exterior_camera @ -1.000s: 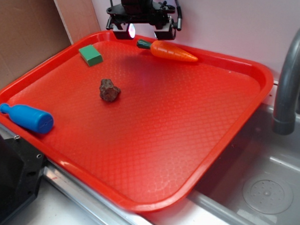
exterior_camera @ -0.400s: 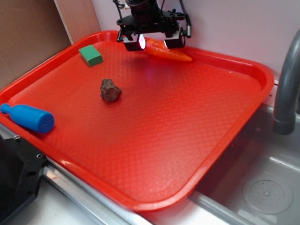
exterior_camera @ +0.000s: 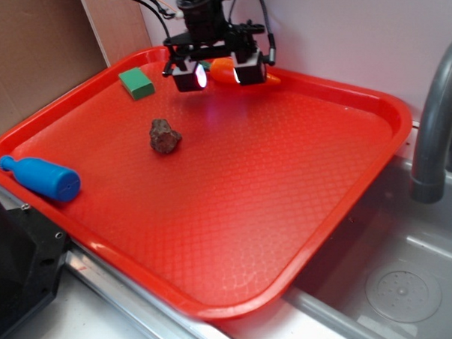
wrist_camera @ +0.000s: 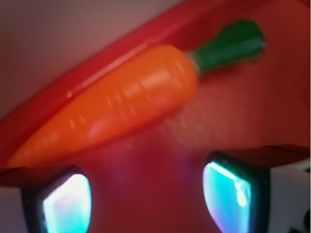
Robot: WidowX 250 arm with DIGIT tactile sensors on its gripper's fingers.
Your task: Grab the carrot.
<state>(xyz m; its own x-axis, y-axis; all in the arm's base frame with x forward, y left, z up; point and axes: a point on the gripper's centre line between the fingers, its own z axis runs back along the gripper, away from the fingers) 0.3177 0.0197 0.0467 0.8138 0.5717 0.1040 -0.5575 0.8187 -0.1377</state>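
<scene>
Hovering wide open and empty, gripper [exterior_camera: 218,74] just short of carrot [wrist_camera: 114,109] lying against tray [exterior_camera: 324,180] back rim; risked closing early, nudging it along the wall.

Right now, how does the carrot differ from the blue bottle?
The carrot is orange with a green stem; the blue bottle is one colour. The carrot lies along the tray's far rim, just beyond the open claw; the bottle lies at the near left edge. Both lie on their sides.
</scene>
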